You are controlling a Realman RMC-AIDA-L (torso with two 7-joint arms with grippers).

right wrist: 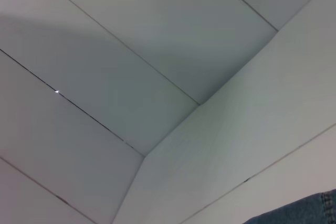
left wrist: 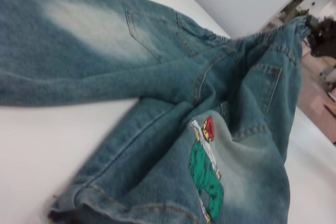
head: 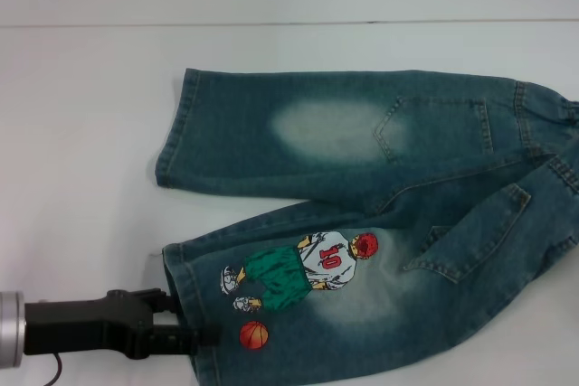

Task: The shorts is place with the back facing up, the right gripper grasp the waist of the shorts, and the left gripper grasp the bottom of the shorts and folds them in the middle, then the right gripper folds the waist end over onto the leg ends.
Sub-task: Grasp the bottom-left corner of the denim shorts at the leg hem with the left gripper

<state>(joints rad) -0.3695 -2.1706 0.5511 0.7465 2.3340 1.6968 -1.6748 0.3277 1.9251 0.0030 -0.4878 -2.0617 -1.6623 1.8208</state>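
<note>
Broadly, the white desk carries the shorts, spread back-up, waist rightward. The left tool is open at the printed leg's hem. The right tool is nearly closed.

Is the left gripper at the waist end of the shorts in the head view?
No. The left gripper is at the hem of the printed leg of the shorts, near the orange basketball, opposite the waist.

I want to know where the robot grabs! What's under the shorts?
The shorts lie on a white table. The left end effector is at the printed leg's hem. What the cloth covers is hidden.
</note>
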